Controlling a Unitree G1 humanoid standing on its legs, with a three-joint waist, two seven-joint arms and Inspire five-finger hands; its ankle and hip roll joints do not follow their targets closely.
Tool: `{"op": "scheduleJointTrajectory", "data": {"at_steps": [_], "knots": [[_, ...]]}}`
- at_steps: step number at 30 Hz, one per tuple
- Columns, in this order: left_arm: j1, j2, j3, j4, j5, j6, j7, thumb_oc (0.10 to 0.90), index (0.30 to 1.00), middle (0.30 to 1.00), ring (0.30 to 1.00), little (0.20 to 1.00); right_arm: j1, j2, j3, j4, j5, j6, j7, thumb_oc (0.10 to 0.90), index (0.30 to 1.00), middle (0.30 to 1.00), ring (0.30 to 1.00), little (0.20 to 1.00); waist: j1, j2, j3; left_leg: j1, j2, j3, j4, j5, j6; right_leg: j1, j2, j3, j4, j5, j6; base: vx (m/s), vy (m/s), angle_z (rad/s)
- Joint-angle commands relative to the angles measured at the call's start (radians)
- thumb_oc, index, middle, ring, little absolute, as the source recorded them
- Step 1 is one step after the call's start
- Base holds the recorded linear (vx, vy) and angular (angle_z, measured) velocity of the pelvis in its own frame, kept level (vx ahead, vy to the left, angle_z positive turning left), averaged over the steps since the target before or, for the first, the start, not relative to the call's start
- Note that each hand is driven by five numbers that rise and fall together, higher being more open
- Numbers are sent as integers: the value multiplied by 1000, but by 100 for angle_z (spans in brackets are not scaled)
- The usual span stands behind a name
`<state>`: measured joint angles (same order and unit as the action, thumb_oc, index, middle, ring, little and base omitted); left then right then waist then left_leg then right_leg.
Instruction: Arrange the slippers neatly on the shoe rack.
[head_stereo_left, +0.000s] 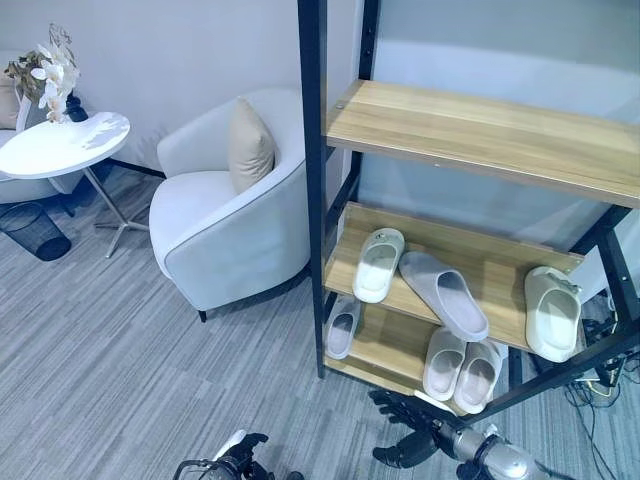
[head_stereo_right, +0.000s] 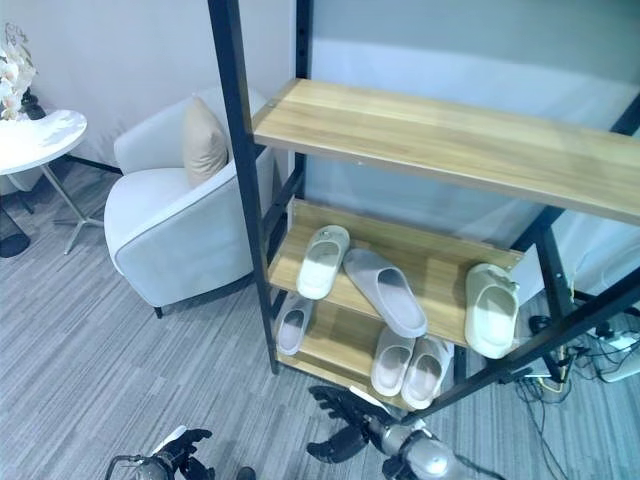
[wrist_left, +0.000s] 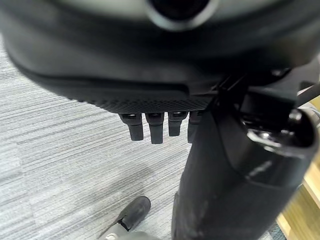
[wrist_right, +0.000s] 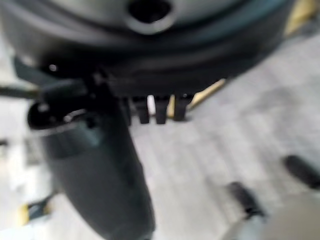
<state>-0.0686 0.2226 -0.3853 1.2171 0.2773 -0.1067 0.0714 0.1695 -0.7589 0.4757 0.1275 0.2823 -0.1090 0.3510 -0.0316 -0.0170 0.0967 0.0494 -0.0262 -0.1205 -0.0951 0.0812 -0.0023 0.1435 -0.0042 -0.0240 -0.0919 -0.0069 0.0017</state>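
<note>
Three wooden shelves are sitting in the black-framed shoe rack (head_stereo_left: 318, 180), which is standing on the grey carpeted floor (head_stereo_left: 110, 370) against a pale wall. The top shelf (head_stereo_left: 480, 130) is carrying nothing. On the middle shelf (head_stereo_left: 490, 262) three slippers are lying: a white slipper (head_stereo_left: 378, 264) toward the rack's left side, a grey slipper (head_stereo_left: 445, 293) lying at a slant just beside it and touching or nearly touching it, and a second white slipper (head_stereo_left: 552, 312) well apart at the right end. On the bottom shelf (head_stereo_left: 385, 345) a single pale slipper (head_stereo_left: 343, 326) is lying at the left, and a pair of pale slippers (head_stereo_left: 461, 368) is sitting side by side toward the right.

Left of the rack a white armchair (head_stereo_left: 225, 225) is standing with a beige cushion (head_stereo_left: 249, 146) propped upright against its back. Further left a round white surface (head_stereo_left: 62, 142) is bearing a spray of white flowers (head_stereo_left: 45, 70), with a dark mesh bin (head_stereo_left: 33, 230) on the floor nearby.

Low in front of the bottom shelf the right hand (head_stereo_left: 408, 425) is hovering over the floor, fingers spread and loose, gripping nothing. The left hand (head_stereo_left: 240, 458) is showing at the lower edge over the carpet, its fingers hanging relaxed and empty in the left wrist view.
</note>
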Motion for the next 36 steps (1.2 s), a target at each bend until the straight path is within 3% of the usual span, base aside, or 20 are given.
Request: {"op": "scheduleJointTrajectory", "data": {"at_steps": [1,3,9,11,15,22,25,28,36], "knots": [[-40,-31,-20,87,31,-35,-32,800,900,900,900,900,-30,-127,-103,-181,106,-96,46,800,900,900,900,900,24,-2,-24,-1,40,14,8,-55,-42,-41,-49,43,31,-28,108,0,0,0],[-33,-41,-17,89,26,-38,-33,800,900,900,900,900,-28,-138,-153,-244,101,-118,16,800,900,900,900,900,20,3,-28,0,40,17,8,-57,-43,-40,-47,41,23,-23,109,0,0,0],[-29,-67,-8,88,-5,-45,-27,800,900,900,900,900,-27,-52,-289,-339,88,-172,-77,800,900,900,900,900,13,13,-37,1,44,24,8,-62,-40,-39,-46,42,7,-14,111,7,5,-2],[-21,-82,-18,87,2,-48,-26,800,900,900,900,900,-36,54,-362,-322,15,-199,-173,800,900,900,900,900,11,17,-42,1,44,25,8,-66,-37,-38,-45,44,5,-13,110,0,0,0],[-12,-85,-18,72,16,-54,-13,800,900,900,900,900,-80,105,-442,-280,-290,-239,-389,800,900,900,900,900,18,24,-41,5,43,23,8,-70,-32,-37,-42,45,5,-16,110,8,2,0],[-1,-78,-49,52,26,-52,-3,800,900,900,900,900,-168,161,-516,-164,-411,-197,-587,800,900,900,900,900,47,21,-29,0,38,4,8,-72,-28,-41,-39,36,5,-20,107,10,-2,1],[3,-81,-58,51,23,-51,-3,800,900,900,900,900,-193,173,-530,-177,-407,-192,-607,800,900,900,900,900,54,20,-24,0,38,-1,8,-73,-27,-42,-39,35,5,-20,107,26,-2,1],[0,-86,-67,52,35,-53,-3,800,900,900,900,900,-210,172,-571,-204,-484,-179,-673,800,900,900,900,900,59,18,-18,-8,36,-7,8,-73,-24,-49,-39,33,5,-18,108,11,4,1],[9,-82,-70,42,29,-53,3,800,900,900,900,900,-202,190,-679,-190,-475,-152,-757,800,900,900,900,900,66,11,-17,-19,32,-16,8,-81,-21,-65,-40,29,5,-20,109,25,6,7]]}}
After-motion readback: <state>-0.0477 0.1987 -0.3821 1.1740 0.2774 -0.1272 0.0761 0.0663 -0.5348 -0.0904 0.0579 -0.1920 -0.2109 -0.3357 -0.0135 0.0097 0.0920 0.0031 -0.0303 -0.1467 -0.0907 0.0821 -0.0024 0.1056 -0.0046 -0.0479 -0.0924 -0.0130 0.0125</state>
